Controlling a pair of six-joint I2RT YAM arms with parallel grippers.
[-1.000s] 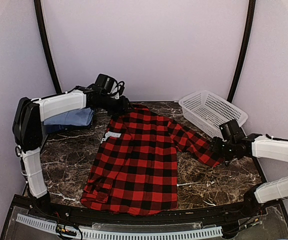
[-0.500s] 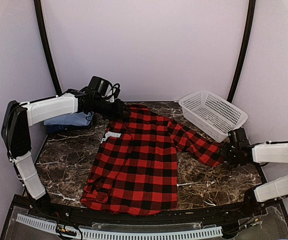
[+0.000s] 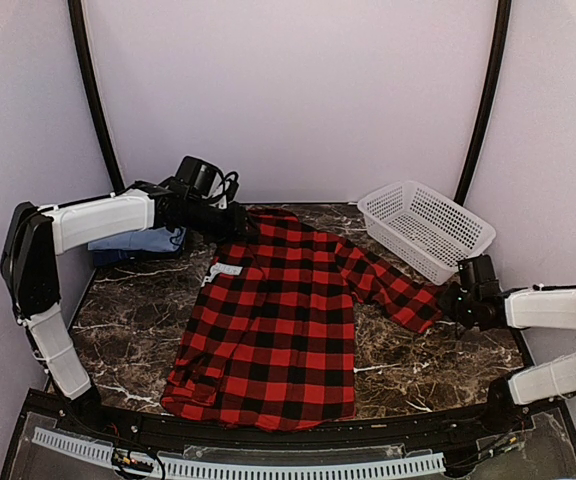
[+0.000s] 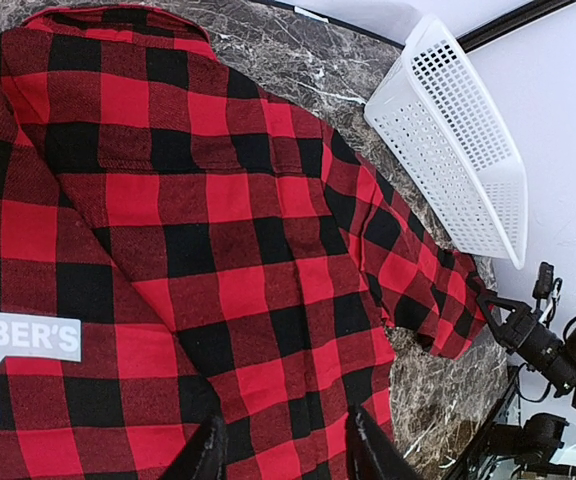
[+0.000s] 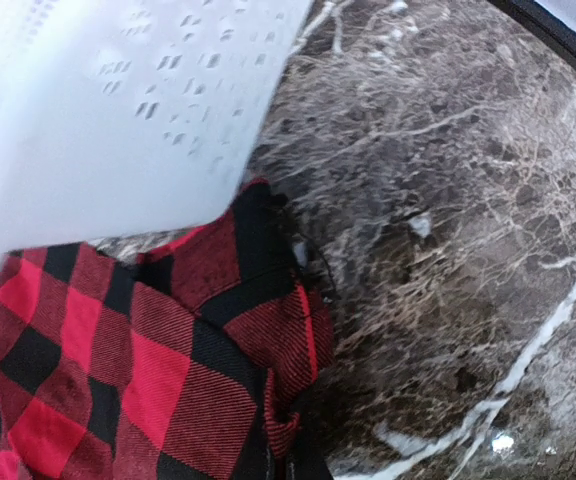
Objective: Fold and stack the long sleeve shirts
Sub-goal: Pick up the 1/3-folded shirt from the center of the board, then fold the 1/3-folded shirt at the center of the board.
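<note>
The red-and-black flannel shirt (image 3: 268,320) lay spread across the middle of the marble table (image 3: 438,370), one sleeve reaching right. The left gripper (image 4: 286,452) hovered over its far-left shoulder, fingers spread. The right gripper (image 3: 450,300) sat at the cuff (pinching or not, I could not tell).

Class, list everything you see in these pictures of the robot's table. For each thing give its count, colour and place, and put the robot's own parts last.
flannel shirt: 1, red-and-black check, spread across the middle of the table, one sleeve reaching right.
light blue shirt: 1, light blue, far left, on top of a darker one.
darker blue shirt: 1, darker blue, under the light blue shirt.
basket: 1, white mesh, far right.
table: 1, dark brown marble with white veins, under everything.
left hand: 1, black, open, over the flannel shirt near its collar end.
right hand: 1, black, at the sleeve's cuff; shut.
</note>
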